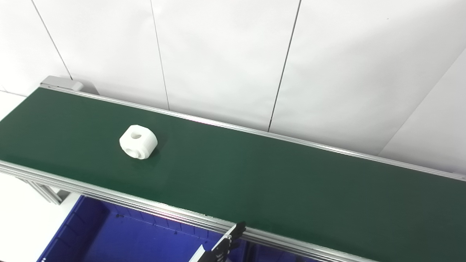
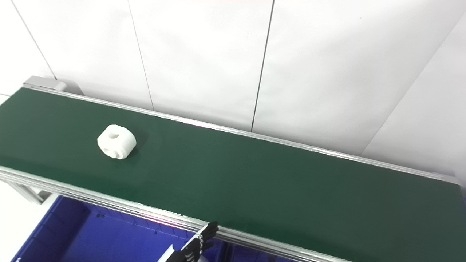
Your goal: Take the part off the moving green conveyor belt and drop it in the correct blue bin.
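Note:
A white, rounded part (image 1: 138,142) with a hole in its top and another in its side lies on the green conveyor belt (image 1: 255,174), towards the belt's left end. It also shows in the right eye view (image 2: 117,142). Only the dark fingertips of my left hand (image 1: 224,247) show at the bottom edge, just in front of the belt's near rail and above the blue bin (image 1: 109,236). The fingers are stretched out and hold nothing. The hand is well to the right of the part and nearer to me. My right hand is out of view.
An aluminium rail (image 1: 145,207) runs along the belt's near edge, with the blue bin below it. A sliver of a second blue bin (image 1: 262,253) shows to the right of the hand. A white panelled wall (image 1: 233,54) stands behind the belt.

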Controlling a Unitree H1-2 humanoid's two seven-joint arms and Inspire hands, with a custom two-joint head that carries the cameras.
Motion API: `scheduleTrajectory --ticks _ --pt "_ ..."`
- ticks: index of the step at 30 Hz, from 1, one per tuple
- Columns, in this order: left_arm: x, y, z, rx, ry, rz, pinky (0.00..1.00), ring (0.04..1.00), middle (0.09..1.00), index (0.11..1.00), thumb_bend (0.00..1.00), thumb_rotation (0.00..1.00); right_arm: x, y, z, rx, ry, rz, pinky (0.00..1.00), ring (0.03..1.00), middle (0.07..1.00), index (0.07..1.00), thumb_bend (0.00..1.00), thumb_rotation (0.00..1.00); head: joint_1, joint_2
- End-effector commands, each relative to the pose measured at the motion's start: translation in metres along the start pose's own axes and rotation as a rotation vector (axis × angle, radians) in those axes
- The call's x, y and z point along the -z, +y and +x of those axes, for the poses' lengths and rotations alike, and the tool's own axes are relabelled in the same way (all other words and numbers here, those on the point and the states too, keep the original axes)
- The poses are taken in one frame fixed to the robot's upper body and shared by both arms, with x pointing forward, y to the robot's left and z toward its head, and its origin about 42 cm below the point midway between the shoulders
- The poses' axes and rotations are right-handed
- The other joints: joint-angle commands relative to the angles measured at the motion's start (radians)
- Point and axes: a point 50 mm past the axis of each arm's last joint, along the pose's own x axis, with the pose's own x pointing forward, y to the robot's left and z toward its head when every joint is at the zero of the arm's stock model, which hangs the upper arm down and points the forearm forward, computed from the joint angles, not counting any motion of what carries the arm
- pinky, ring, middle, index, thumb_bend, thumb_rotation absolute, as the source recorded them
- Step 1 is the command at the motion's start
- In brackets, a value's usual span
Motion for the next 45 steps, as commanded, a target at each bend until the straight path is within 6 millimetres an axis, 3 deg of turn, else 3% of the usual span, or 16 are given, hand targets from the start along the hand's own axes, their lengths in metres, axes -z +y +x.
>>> scheduleTrajectory --ticks 1,13,22,27,31,38,45 --pt "-0.012 0.001 0.004 0.000 -0.075 0.001 0.96 1.000 0.987 1.000 0.88 0.74 -0.012 0.002 0.002 0.007 -0.086 0.007 1.00 1.000 1.000 1.000 0.81 0.87 -0.004 0.005" --pt "-0.018 0.002 0.006 0.003 -0.082 0.001 0.97 1.000 0.988 1.000 0.88 0.72 -0.014 0.002 0.005 0.006 -0.094 0.007 1.00 1.000 1.000 1.000 0.78 0.89 0.005 0.021" --pt "-0.073 -0.004 0.008 0.009 -0.268 0.001 0.91 0.981 0.985 1.000 0.91 0.75 -0.015 0.002 0.006 -0.005 -0.093 -0.002 1.00 1.000 1.000 1.000 0.79 0.91 0.013 0.028" --pt "-0.097 0.000 0.012 -0.017 -0.323 0.009 0.89 0.967 0.966 1.000 0.99 0.76 -0.015 0.002 0.008 -0.009 -0.095 0.005 1.00 1.000 1.000 1.000 0.78 0.91 0.016 0.032" --pt "-0.114 0.015 0.020 -0.037 -0.371 0.034 0.91 0.974 0.970 0.999 1.00 0.74 -0.015 0.003 0.008 -0.011 -0.094 0.009 1.00 1.000 1.000 1.000 0.78 0.91 0.015 0.037" --pt "-0.137 0.051 0.040 -0.093 -0.468 0.182 0.85 0.957 0.965 0.997 1.00 0.75 -0.014 0.006 0.010 -0.015 -0.090 0.014 1.00 1.000 1.000 1.000 0.77 0.91 0.016 0.027" --pt "-0.161 0.101 0.065 -0.066 -0.555 0.375 0.96 0.982 0.955 0.928 0.94 0.66 -0.012 0.008 0.014 -0.020 -0.087 0.029 1.00 1.000 1.000 1.000 0.78 0.89 0.015 0.018"
